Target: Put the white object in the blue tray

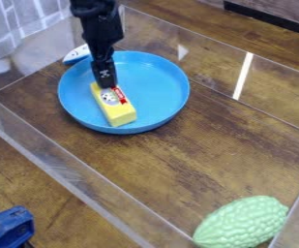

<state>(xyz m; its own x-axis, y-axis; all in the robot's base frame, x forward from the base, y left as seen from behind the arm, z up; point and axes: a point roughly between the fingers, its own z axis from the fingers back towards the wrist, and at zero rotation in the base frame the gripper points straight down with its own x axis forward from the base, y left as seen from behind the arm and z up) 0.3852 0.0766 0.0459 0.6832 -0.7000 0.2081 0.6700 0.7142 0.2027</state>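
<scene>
White object (75,55), the small pale piece with a blue part, lies on the wooden table (229,145) just outside the far-left rim of the blue tray (164,92), half hidden behind my arm. It is not in the tray yet, so the job is not done.

My gripper (105,85) hangs inside the tray instead, pointing steeply down, with its tips at the far end of a yellow block (119,109) that rests on the tray floor. My fingers look close together; I cannot tell whether they touch the block, and I see nothing lifted in them. The block takes up the left middle of the tray, which leaves bare blue floor on the right and far side, room enough for the white piece.

I judge I am in the wrong place for the task. The next move calls for rising clear of the rim and coming down behind it, fingers wide, straddling the flat white piece. Being low and thin, it may slip from a shallow pinch.
</scene>
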